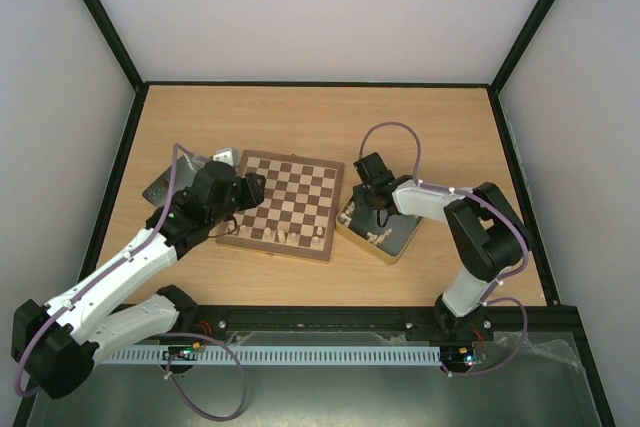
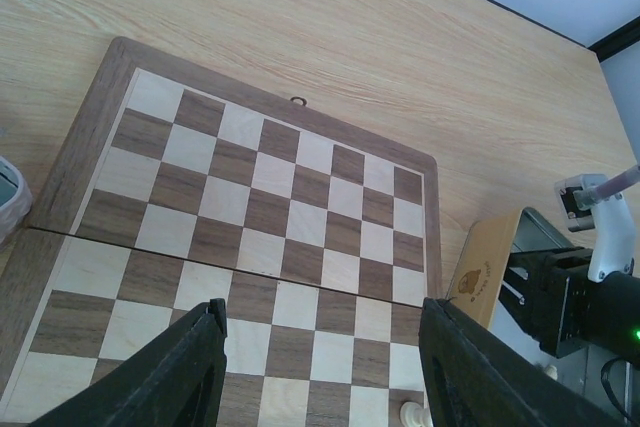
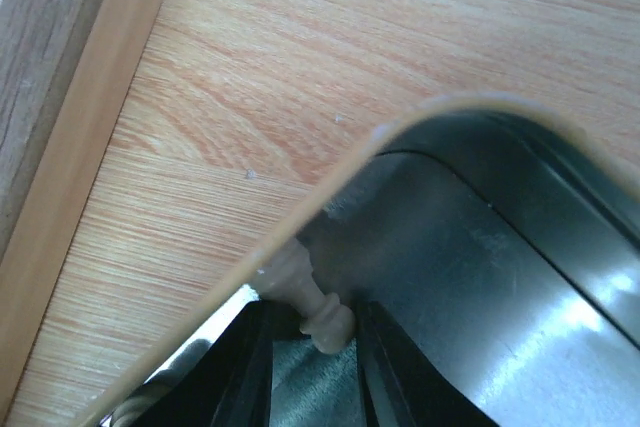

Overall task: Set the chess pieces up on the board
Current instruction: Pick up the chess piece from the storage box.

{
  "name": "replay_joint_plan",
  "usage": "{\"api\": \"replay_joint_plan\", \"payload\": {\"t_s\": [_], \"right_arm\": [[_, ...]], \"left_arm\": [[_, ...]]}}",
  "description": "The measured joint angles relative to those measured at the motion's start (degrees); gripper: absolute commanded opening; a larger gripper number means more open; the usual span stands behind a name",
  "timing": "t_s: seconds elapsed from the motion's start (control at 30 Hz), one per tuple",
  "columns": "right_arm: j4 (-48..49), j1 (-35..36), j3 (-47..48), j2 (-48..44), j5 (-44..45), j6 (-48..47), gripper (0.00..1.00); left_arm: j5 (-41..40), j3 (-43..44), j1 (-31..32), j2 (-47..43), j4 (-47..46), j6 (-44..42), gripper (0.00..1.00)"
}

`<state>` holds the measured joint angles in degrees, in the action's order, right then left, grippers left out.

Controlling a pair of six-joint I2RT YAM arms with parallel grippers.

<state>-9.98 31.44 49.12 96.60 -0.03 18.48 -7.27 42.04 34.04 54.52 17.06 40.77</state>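
Note:
The board (image 1: pixel 290 192) lies mid-table, with a few pale chess pieces (image 1: pixel 283 235) standing along its near edge. My left gripper (image 1: pixel 250 190) hovers over the board's left side. In the left wrist view it (image 2: pixel 322 312) is open above bare squares, and one pale piece (image 2: pixel 413 413) shows at the bottom edge. My right gripper (image 1: pixel 372 209) reaches down into the gold tin (image 1: pixel 398 245). Its fingers (image 3: pixel 250 367) straddle the head of a pale pawn (image 3: pixel 315 297) lying in the tin's corner. A gap shows on the left of the head.
A small grey metal tray (image 1: pixel 168 187) sits left of the board, behind my left arm. The tin's rim (image 3: pixel 350 172) and shiny inner wall (image 3: pixel 480 277) crowd the right fingers. More pale pieces (image 1: pixel 378 237) lie in the tin. Its gold side wall stands beside the board.

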Motion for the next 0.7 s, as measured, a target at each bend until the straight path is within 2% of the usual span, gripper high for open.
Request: {"api": "replay_joint_plan", "payload": {"t_s": [0.23, 0.43, 0.7], "right_arm": [[0.76, 0.00, -0.11, -0.02, -0.72, -0.26, 0.08], [1.09, -0.09, -0.79, -0.68, -1.66, 1.05, 0.05], [0.90, -0.09, -4.79, -7.02, -1.20, 5.29, 0.04]], "left_arm": [[0.17, 0.00, -0.33, 0.00, 0.02, -0.28, 0.56], [0.31, 0.00, -0.35, 0.00, 0.00, -0.31, 0.56], [0.70, 0.00, -0.37, 0.00, -0.02, -0.28, 0.56]]}}
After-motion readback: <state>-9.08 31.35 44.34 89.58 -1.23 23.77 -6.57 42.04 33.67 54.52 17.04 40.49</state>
